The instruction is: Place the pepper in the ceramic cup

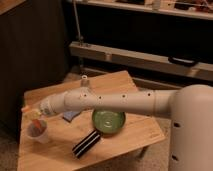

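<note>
Gripper [33, 113] out at the far end of the long white arm [125, 102], at about nine o'clock from the green pan [108, 121] and directly over the ceramic cup [38, 131]. Pepper [36, 121] seen as a small orange-red sliver just under the wrist, at roughly twelve o'clock on the cup's rim, apparently hanging or resting at the mouth. Hard to say whether pinched or already released: jaw state cannot be told from this angle, hidden behind the wrist.

Key relation: pepper straight below the gripper, cup straight below the pepper, all three stacked along the six o'clock line. Long axis of the pepper seemingly steep, tip down toward the cup's inside, though only a guess given how little shows.

Judged near the end of the task: a release or short descent along six o'clock should drop it in. Risk: tip catching the rim and tipping out toward the wooden table [130, 82].

Green pan's black handle at about four o'clock from the cup, well apart; small white shaker [84, 79] at the table's far edge, clear of the move.
</note>
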You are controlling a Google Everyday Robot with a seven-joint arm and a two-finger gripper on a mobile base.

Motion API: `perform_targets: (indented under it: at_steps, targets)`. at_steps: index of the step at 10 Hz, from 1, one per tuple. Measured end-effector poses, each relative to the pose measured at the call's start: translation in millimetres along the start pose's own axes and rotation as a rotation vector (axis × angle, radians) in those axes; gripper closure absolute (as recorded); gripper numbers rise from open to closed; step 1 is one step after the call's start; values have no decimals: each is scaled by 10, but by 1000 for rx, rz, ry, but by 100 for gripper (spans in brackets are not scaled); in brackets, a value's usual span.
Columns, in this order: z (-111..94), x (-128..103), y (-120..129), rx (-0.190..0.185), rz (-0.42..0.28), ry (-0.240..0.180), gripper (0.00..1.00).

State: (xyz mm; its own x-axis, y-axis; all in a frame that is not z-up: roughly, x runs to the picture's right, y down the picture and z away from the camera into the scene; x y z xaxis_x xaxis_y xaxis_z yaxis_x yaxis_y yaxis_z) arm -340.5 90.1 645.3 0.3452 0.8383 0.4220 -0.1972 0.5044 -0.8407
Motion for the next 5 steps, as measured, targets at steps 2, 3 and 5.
perform_targets:
  at_steps: [2, 3, 5]
  targets:
    - [11, 20, -10, 11, 12, -11, 45]
    - [15, 28, -12, 15, 15, -16, 36]
    - [18, 48, -29, 27, 17, -25, 21]
